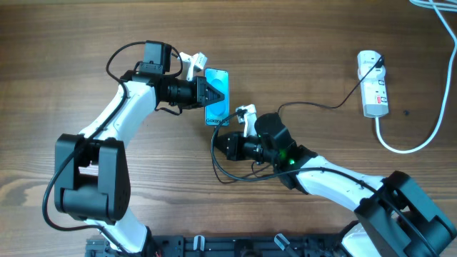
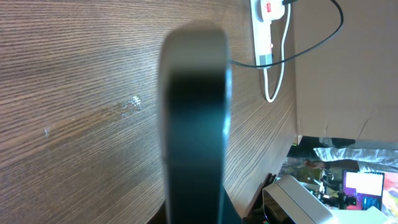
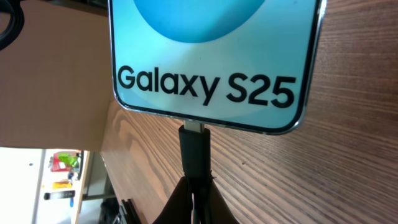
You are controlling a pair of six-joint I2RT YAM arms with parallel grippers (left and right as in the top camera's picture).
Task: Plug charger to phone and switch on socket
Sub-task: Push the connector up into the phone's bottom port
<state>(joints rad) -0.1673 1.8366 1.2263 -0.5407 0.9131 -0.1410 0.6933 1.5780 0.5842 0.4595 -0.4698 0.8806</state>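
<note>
Left fingers (image 1: 208, 91) pinch the phone (image 1: 217, 114); right fingers (image 3: 177, 211) pinch the charger (image 3: 194, 152) plug, its tip meeting the phone's bottom edge.

Rectangular smartphone (image 3: 211, 56): teal screen, black lettering. Thin charger cable (image 3: 196, 149): black. Oblong power strip (image 1: 373, 93): white, red markings.

You get bright, even light from above: overhead, the table (image 1: 57, 57) grain is crisp and the arms (image 1: 118, 111) cast only soft shadows. At your left wrist the phone (image 2: 194, 124) sits so near the lens that its edge is a dark, smeared bar; the wood beyond is sharp, with a pale sheen. At your right wrist the screen (image 3: 211, 37) glows, lettering clear, while the charger (image 3: 196, 152) tip ahead of the dark fingers (image 3: 180, 208) goes soft.
</note>
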